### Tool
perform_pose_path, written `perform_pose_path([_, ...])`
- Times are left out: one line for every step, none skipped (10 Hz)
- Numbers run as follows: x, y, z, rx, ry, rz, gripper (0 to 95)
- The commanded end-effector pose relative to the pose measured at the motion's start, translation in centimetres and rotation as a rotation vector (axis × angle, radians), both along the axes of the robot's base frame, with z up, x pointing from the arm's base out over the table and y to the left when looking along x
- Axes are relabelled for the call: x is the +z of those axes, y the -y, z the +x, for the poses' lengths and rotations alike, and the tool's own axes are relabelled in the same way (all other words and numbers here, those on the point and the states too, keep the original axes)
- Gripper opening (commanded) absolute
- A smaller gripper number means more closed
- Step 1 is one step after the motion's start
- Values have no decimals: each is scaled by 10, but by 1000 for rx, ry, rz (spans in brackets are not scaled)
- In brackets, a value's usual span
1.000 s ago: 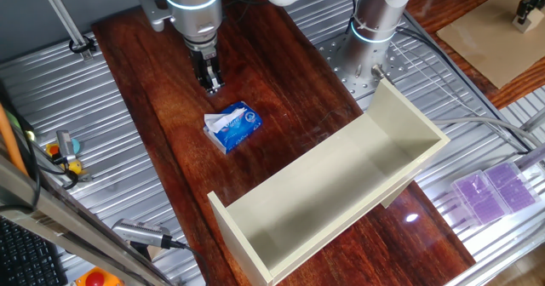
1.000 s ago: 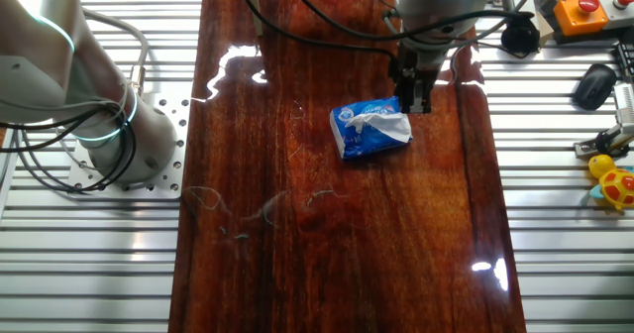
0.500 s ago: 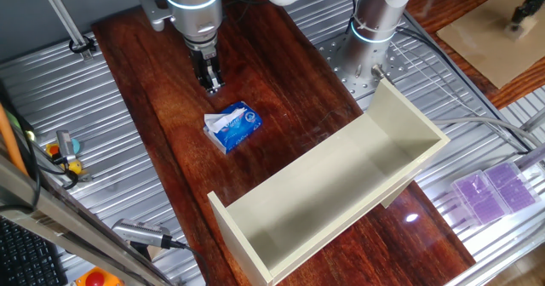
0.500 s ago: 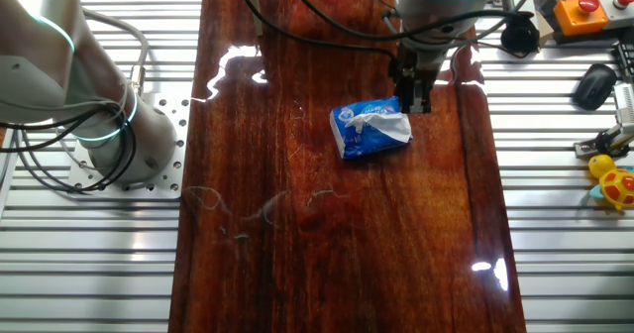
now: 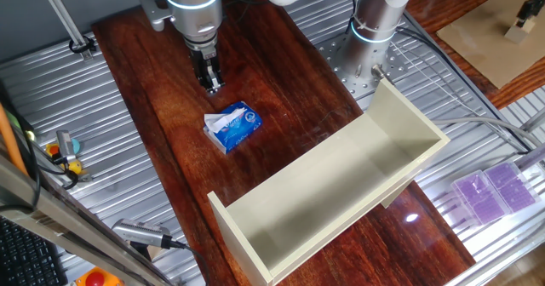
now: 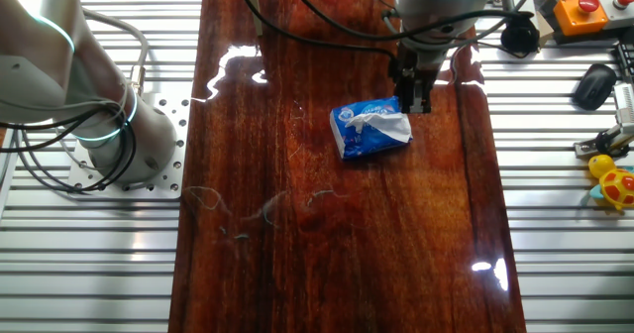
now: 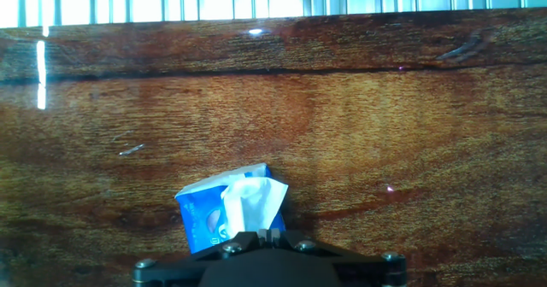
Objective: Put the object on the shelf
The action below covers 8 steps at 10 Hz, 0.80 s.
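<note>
One fixed view: small soft blue-and-white tissue pack [image 5: 232,125] with white tissue poking out, lying on dark glossy wooden tabletop [image 5: 281,107]. Black two-finger gripper [image 5: 212,85] on silver arm pointing down, just beyond the pack, apart from it. Fingers look pressed close together, nothing between them. Long cream open rectangular shelf unit [image 5: 341,184] with flat panel walls lying on the wood, near the pack but not touching. Purple boxes [image 5: 494,192] off on ribbed metal surface to the side.

The other fixed view: tissue pack [image 6: 370,128] flat on the wood, tissue end facing the gripper [image 6: 414,102]. Fingertips overlapping the pack's corner from this angle; contact cannot be told. Yellow toy [image 6: 616,182] on metal surface [image 6: 565,224] at the edge.

Hand view: tissue pack [image 7: 229,208] low in centre, white tissue up, just ahead of the black gripper body. Fingertips not visible here, spread cannot be told.
</note>
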<state>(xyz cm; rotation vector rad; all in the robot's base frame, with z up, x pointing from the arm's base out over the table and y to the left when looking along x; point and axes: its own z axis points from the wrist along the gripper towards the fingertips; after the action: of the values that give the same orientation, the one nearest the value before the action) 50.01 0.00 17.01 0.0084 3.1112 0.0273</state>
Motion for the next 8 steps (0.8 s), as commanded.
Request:
perform_pose_path([0, 0, 0, 0, -1, 0, 0])
perform_pose_path([0, 0, 0, 0, -1, 0, 0])
perform_pose_path([0, 0, 0, 0, -1, 0, 0])
perform_pose_path([0, 0, 0, 0, -1, 0, 0])
perform_pose_path([0, 0, 0, 0, -1, 0, 0])
perform_pose_path([-47, -20, 10, 190, -3, 21, 0])
perform_pose_path([-46, -20, 10, 192, -10, 10, 0])
perform_pose_path([-42, -20, 10, 190, -10, 10, 0])
